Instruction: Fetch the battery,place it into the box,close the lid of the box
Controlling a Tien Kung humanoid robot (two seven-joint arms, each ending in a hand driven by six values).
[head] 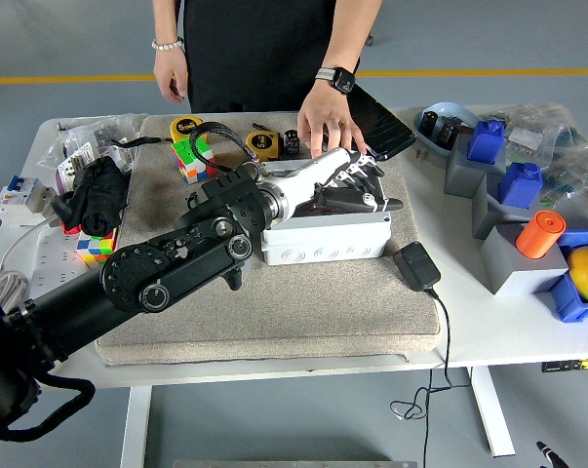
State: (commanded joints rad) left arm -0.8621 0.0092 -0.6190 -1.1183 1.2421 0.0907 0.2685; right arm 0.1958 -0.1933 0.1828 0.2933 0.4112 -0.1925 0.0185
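the left hand (347,185) reaches in from the lower left over the grey felt mat (303,312) and sits on top of the box (325,234), a pale grey case lying near the middle of the white surface (469,322). its dark fingers (367,200) are spread flat along the top of the box, not wrapped around anything that can be made out. no orange shows under the palm, and whether the battery is already inside cannot be told; the hand covers the opening. whether the lid is fully down is likewise hidden.

a person stands at the far side, one hand (328,125) resting on the mat just behind the box, beside a black phone (376,119); the other hand (170,80) hangs free above the surface. the right arm is out of view.

judging by the flat hand on top, the step in hand looks like the last one, pressing the lid shut. the next move probably calls for an even downward push across the lid while the box stays put on the soft mat, then lifting the fingers straight up so they do not drag it open or slide the case toward the black adapter (416,266) just beside it.
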